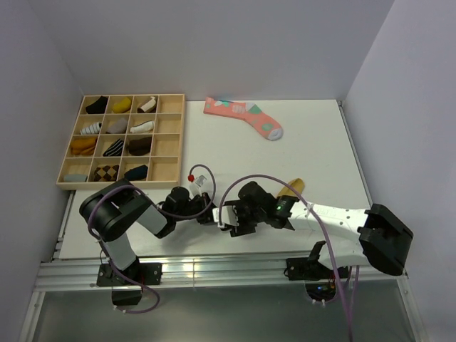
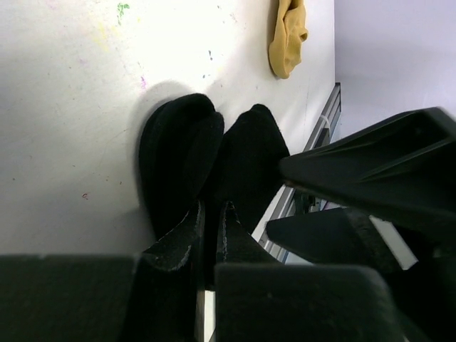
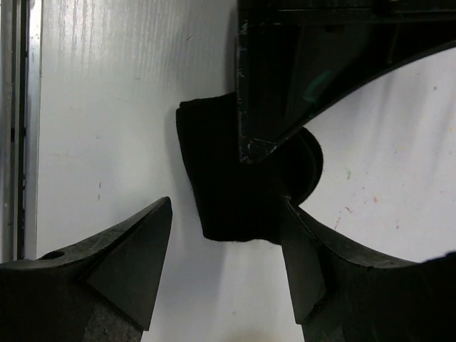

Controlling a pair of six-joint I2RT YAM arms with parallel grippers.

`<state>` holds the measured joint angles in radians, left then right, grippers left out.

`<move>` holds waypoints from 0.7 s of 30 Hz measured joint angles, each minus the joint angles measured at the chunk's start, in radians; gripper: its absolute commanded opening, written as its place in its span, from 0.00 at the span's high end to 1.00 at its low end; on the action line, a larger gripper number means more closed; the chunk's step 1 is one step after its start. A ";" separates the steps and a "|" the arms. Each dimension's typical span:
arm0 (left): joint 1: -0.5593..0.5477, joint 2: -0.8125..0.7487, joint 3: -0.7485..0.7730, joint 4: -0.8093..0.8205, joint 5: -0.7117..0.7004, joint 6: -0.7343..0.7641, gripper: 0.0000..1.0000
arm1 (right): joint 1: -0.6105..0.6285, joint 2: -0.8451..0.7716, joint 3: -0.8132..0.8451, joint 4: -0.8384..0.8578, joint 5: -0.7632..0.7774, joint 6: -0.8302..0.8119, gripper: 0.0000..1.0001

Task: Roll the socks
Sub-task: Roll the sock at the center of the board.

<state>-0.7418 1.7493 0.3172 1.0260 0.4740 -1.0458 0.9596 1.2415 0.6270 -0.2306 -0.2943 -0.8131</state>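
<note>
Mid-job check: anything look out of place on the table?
Nothing spilled or damaged. The black sock is bunched close to the near edge of the table, pinched by the left gripper. The mustard sock lies crumpled apart from it, partly under the right arm. A pink sock lies loose near the far edge.

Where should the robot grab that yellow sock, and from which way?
Probably from straight above, pinching across the narrow middle of the mustard sock. It lies flat and bunched on the table, so nothing sticks up for a sideways grab. The right gripper is open; the left gripper holds the black sock.
</note>
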 measured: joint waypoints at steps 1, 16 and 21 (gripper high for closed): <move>0.002 0.000 0.002 -0.005 0.003 0.000 1.00 | 0.009 0.017 0.000 0.007 0.011 0.000 0.32; 0.048 -0.003 0.035 -0.098 0.083 0.002 1.00 | 0.031 0.143 0.006 0.050 0.074 -0.023 0.38; 0.068 0.005 0.044 -0.118 0.116 0.001 1.00 | 0.031 0.201 0.062 0.026 0.084 -0.022 0.56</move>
<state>-0.6735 1.7542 0.3611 0.9081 0.5903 -1.0447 0.9905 1.4425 0.6888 -0.2043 -0.2104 -0.8352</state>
